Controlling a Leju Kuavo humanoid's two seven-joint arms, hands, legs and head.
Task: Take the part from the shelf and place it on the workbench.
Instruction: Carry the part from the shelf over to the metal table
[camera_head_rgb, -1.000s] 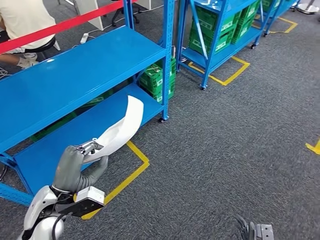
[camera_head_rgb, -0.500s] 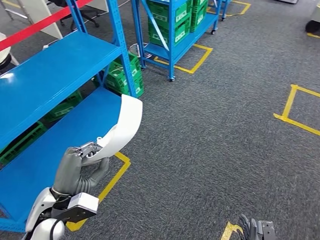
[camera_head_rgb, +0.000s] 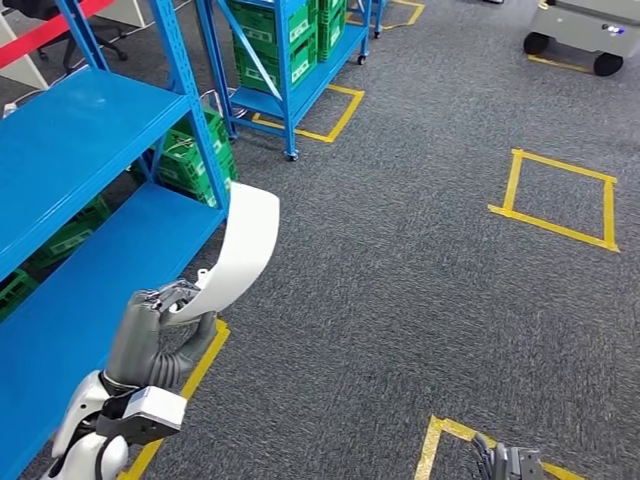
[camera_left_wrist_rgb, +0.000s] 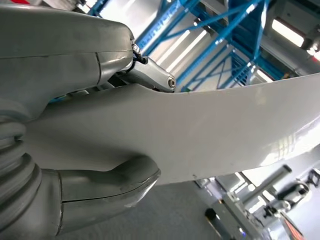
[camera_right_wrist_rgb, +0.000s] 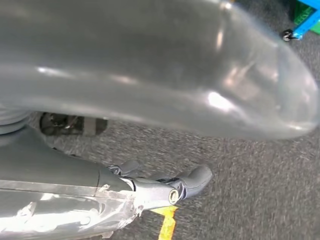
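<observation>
White and curved, the part (camera_head_rgb: 240, 248) sticks up and forward from the left hand (camera_head_rgb: 155, 332), pinched at its lower end. The right hand (camera_right_wrist_rgb: 158, 190) hangs empty, fingers apart. Best to hold that pinch firm while turning toward the workbench.

Right hand (camera_head_rgb: 507, 464) cut off by the head view's lower edge; blurred thumb (camera_right_wrist_rgb: 158, 70) in its wrist view.
</observation>
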